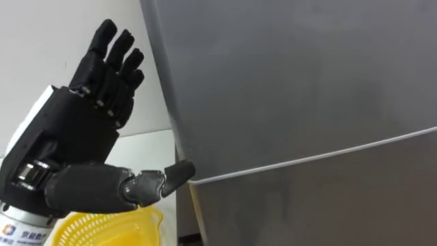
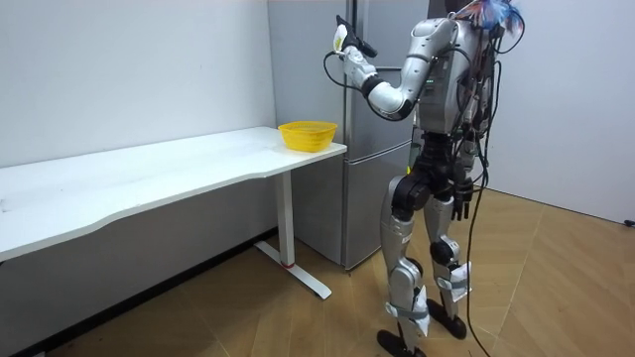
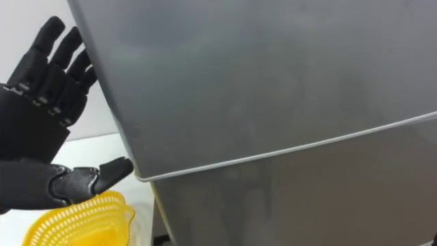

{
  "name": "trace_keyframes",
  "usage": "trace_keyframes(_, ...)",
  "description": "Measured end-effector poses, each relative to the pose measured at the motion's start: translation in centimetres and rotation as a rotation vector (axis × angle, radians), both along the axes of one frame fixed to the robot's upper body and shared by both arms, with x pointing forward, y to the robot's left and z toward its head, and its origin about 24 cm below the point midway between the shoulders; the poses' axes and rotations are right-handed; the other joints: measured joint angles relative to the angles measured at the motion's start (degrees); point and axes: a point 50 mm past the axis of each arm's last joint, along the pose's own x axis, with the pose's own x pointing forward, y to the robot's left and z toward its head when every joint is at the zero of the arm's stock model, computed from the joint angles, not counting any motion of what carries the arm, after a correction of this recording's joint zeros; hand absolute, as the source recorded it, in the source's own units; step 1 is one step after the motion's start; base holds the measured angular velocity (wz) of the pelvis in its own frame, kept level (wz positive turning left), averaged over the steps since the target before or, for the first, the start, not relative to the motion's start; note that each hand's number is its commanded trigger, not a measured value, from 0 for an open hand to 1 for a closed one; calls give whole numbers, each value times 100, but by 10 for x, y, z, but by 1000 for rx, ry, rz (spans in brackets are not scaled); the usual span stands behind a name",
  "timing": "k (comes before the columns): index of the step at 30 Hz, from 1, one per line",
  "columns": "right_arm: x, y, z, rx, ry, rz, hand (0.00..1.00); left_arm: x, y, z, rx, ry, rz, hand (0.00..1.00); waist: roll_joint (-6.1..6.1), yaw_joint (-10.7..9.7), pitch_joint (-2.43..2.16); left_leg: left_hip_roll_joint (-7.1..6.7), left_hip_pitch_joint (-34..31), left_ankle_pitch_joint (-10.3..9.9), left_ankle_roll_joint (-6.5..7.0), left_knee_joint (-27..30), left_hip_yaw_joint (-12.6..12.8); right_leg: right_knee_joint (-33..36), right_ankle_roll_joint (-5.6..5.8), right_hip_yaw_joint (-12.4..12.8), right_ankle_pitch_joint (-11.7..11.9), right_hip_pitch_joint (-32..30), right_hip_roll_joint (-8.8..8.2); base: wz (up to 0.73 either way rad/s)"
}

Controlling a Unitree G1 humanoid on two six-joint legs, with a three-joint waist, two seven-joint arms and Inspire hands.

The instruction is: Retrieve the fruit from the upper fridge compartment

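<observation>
1. The upper fridge door (image 1: 293,82) is shut. The item to retrieve must be behind it, so what it is cannot be told.
2. The left hand (image 1: 75,130) is raised at the door's free edge, released, with its fingers straight and grasping nothing. Its thumb (image 1: 179,171) is not touching the door, and is well above the seam over the lower door (image 1: 328,205).
3. Risk: the thumb could slip off the smooth edge.
4. Risk: the pull may fail to break the door seal.
5. Risk: the robot stands close in front, so a swinging door could strike its body.
6. The yellow basket (image 1: 109,229) stands on the corner of the white table (image 2: 149,178), just beside the fridge. What it holds cannot be told.
7. The right hand (image 2: 458,205) hangs by the hip. Its state cannot be told.
</observation>
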Motion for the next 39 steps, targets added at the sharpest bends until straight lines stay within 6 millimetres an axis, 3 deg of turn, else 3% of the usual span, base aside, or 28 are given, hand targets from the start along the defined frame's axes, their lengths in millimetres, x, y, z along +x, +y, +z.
trace_keyframes(10,-1,-3,1,1,18,-9,0,-1,-13,-5,19,29,-167,0,102,-39,-64,1,66,1,0,-47,-26,18,0,-3,0,-7,4,-4)
trace_keyframes(20,1,-4,1,-1,15,-8,0,-1,-16,-7,53,38,-221,0,21,-24,-13,13,197,1,0,-113,-84,98,0,-9,0,32,14,0)
trace_keyframes(21,0,-4,1,-1,16,-8,0,-2,-17,-7,56,38,-227,18,14,-24,-8,16,204,1,0,-114,-165,145,0,-15,0,21,18,0)
trace_keyframes(23,0,-5,2,-3,17,-9,0,-1,-18,-8,57,40,-235,78,45,-4,-16,67,264,10,2,-163,-294,441,-1,-39,-2,-127,39,-16)
trace_keyframes(24,0,-5,2,-1,16,-10,0,-1,-20,-8,59,44,-240,100,158,29,1,260,363,29,8,-266,-734,1002,-13,-30,-156,-469,131,-37)
trace_keyframes(25,1,-3,1,4,12,-10,0,-1,-19,-8,60,44,-235,100,269,39,-10,346,384,28,6,-297,-984,992,-79,169,-217,-659,224,-70)
trace_keyframes(26,11,3,0,21,-16,2,0,-1,-12,-5,57,33,-196,100,120,61,-40,391,350,14,-15,-283,-1138,496,-262,382,17,-1050,336,-44)
trace_keyframes(27,16,3,0,17,-27,8,0,0,-5,-6,28,38,-161,100,156,-115,-45,501,294,-51,-134,-232,-1073,494,-378,117,420,-995,387,-15)
trace_keyframes(28,13,3,0,16,-19,1,0,0,-5,-6,26,41,-156,100,124,-194,-26,508,292,-39,-158,-219,-929,442,-380,19,424,-900,382,51)
trace_keyframes(29,4,-1,0,4,6,-16,0,1,-5,-6,23,48,-157,100,106,-241,-11,510,321,-37,-161,-217,-596,368,-378,-9,423,-773,382,59)
trace_keyframes(30,0,-5,2,-10,30,-24,0,1,-5,-6,28,50,-165,100,93,-245,4,508,340,-28,-171,-246,-303,360,-375,58,421,-724,385,52)
trace_keyframes(31,-1,-6,2,-14,35,-24,0,1,-6,-6,31,53,-167,96,115,-243,-11,507,356,-11,-194,-259,-201,357,-368,149,418,-720,385,40)
trace_keyframes(32,2,-7,2,-16,34,-20,0,1,-8,-6,31,59,-173,91,124,-239,-22,496,389,-5,-204,-309,-131,351,-337,198,409,-722,384,15)
trace_keyframes(34,6,-5,2,-10,26,-17,0,1,-14,-8,35,65,-203,70,77,-155,-19,451,388,-5,-204,-296,-113,301,-316,154,414,-718,390,-6)
trace_keyframes(37,18,-5,3,-15,-8,-7,0,2,-19,-10,37,90,-223,66,74,-131,-23,407,388,-6,-202,-288,-103,260,-284,138,417,-657,358,3)
trace_keyframes(38,20,-5,3,-14,-17,-4,0,3,-19,-11,35,94,-219,52,83,-136,-28,397,388,-6,-202,-283,-64,259,-267,143,406,-656,345,0)
trace_keyframes(39,21,-5,3,-13,-20,-3,0,3,-18,-11,33,95,-215,22,91,-136,-33,395,381,-6,-202,-267,4,241,-263,144,404,-657,339,0)
